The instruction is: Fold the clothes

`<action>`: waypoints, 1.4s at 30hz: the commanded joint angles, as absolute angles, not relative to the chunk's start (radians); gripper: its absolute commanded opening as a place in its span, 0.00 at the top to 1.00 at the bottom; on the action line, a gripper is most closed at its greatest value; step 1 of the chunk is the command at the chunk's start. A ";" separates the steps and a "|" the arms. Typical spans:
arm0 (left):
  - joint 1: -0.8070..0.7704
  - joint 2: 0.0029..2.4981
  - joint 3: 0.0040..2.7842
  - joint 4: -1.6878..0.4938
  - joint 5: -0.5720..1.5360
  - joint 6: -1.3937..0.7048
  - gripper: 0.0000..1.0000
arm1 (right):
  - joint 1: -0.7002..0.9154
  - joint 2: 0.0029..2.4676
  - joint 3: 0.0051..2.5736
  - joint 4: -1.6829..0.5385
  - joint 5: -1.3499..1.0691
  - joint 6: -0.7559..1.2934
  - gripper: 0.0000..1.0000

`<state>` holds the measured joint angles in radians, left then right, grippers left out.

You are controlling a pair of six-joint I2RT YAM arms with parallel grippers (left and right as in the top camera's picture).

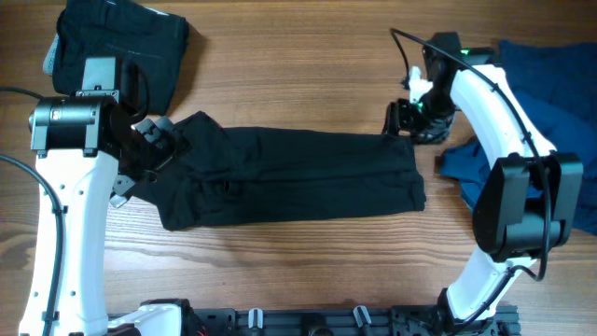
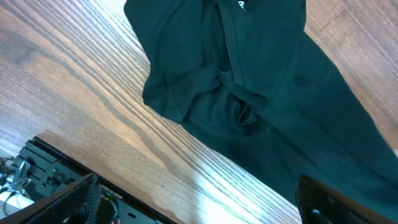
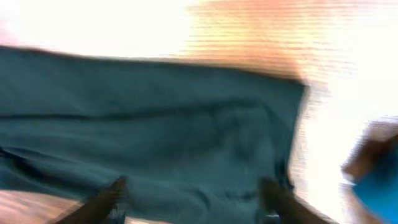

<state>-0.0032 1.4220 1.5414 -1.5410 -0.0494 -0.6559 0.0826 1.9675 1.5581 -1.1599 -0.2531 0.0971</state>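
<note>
Black trousers (image 1: 289,177) lie folded lengthwise across the middle of the wooden table, waist end at the left. My left gripper (image 1: 149,149) hovers over the waist end, fingers spread wide and empty; the left wrist view shows the bunched waist (image 2: 242,81) below it. My right gripper (image 1: 406,121) sits at the top right corner of the trousers, at the leg ends. In the blurred right wrist view its fingers (image 3: 193,199) are apart over the dark cloth (image 3: 155,124), holding nothing.
A folded black garment (image 1: 117,47) lies at the back left. A pile of blue clothes (image 1: 541,112) lies at the right edge, beside the right arm. A black rail (image 1: 317,322) runs along the table's front edge.
</note>
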 commanded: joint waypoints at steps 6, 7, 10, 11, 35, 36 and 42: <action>0.004 1.423 1.535 -1.536 -0.037 -0.640 0.00 | 0.153 1.988 1.549 -1.047 -0.263 0.062 0.96; 0.004 1.423 1.535 -1.536 -0.037 -0.640 0.00 | 0.156 1.992 1.548 -1.045 -0.259 0.064 0.96; 0.004 1.423 1.535 -1.534 -0.037 -0.640 0.00 | 0.158 2.014 1.544 -1.042 -0.258 0.071 0.96; 0.004 1.423 1.535 -1.533 -0.037 -0.640 0.00 | 0.158 2.021 1.544 -1.044 -0.254 0.071 0.96; 0.004 1.423 1.535 -1.522 -0.037 -0.640 0.00 | 0.158 2.041 1.418 -1.018 -0.133 0.079 0.96; 0.004 1.423 1.535 -1.522 -0.036 -0.640 0.00 | 0.158 2.041 1.418 -1.031 -0.133 0.079 0.95; 0.004 1.423 1.535 -1.522 -0.034 -0.640 0.00 | 0.158 2.036 1.444 -1.107 -0.025 0.159 0.96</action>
<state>-0.0032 1.4220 1.5414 -1.5242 -0.0456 -0.6556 0.1566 2.0277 1.4265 -1.0714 -0.1215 0.0875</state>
